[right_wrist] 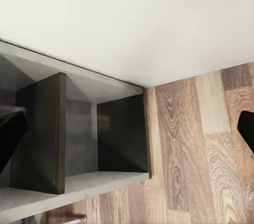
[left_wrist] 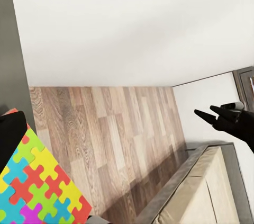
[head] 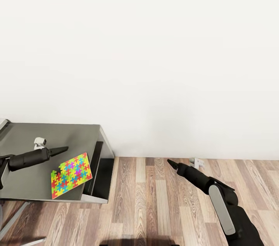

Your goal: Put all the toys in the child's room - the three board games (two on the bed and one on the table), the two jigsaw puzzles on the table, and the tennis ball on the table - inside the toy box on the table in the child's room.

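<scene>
The long grey-topped bench (head: 42,168) with its dark frame stands against the white wall (head: 155,44). At the end of the bench, a thin square jigsaw puzzle (head: 71,175) of interlocking yellow, pink, green and blue pieces lies on the bench top, near its front corner. The black left hand (head: 58,150) reaches over the bench and its fingers are open, gripping nothing; in the left wrist view the puzzle (left_wrist: 37,187) sits right beside a dark finger (left_wrist: 11,134). Beyond the bench end, the black right hand (head: 173,164) hangs over the wood-plank floor (head: 155,199), well apart from the bench, with its fingers spread apart and nothing between them. The left wrist view also shows a corner of the beige bed (left_wrist: 206,192) with grey frame, far from the bench.
</scene>
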